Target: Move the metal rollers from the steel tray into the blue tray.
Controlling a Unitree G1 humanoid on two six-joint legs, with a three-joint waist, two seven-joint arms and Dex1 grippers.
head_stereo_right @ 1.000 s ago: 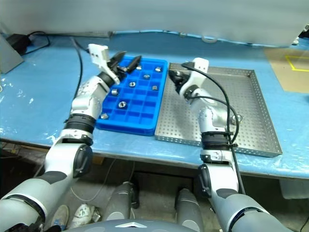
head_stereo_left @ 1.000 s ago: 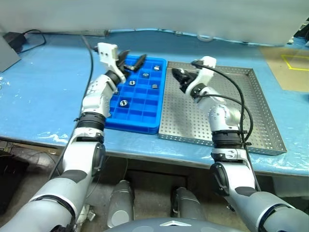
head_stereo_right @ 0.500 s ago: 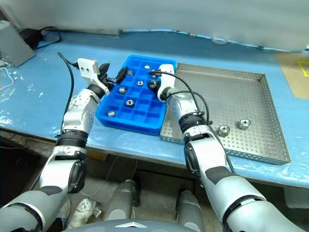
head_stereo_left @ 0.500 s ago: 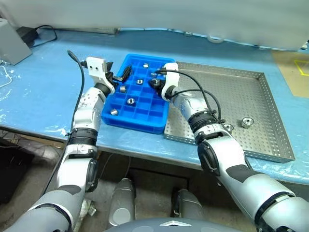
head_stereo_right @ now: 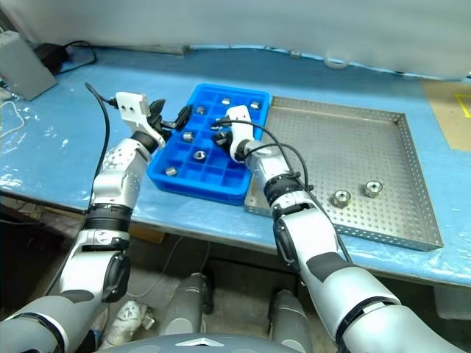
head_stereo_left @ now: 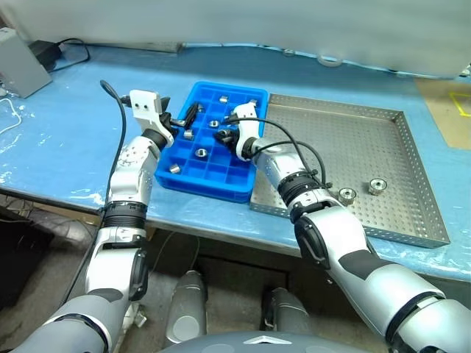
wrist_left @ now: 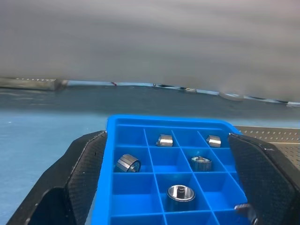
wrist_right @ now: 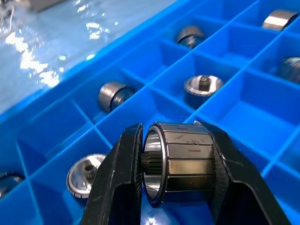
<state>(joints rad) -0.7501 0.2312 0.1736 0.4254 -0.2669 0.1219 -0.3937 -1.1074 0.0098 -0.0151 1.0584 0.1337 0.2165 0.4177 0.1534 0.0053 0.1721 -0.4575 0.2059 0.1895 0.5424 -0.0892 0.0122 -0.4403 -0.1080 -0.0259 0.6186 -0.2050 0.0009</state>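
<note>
The blue tray point(head_stereo_left: 208, 186) lies left of the steel tray point(head_stereo_left: 353, 143), their sides touching. Several metal rollers point(head_stereo_left: 200, 153) sit in the blue tray's compartments. Two more rollers point(head_stereo_left: 346, 195) point(head_stereo_left: 378, 184) rest on the steel tray's near right part. My right gripper point(head_stereo_left: 224, 135) hovers over the middle of the blue tray, shut on a roller point(wrist_right: 183, 157) held just above a compartment. My left gripper point(head_stereo_left: 185, 118) stands open at the blue tray's left rim, its fingers point(wrist_left: 86, 164) spread wide with nothing between them.
A grey box point(head_stereo_left: 16, 62) and a black adapter with its cable point(head_stereo_left: 43, 49) sit at the table's far left. A white ring point(head_stereo_left: 329, 60) lies behind the steel tray. The table's front edge runs just below both trays.
The camera has shifted. My right gripper moved left from over the steel tray's left end to above the blue tray, still shut on the roller. My left gripper drew back slightly toward the tray's left rim.
</note>
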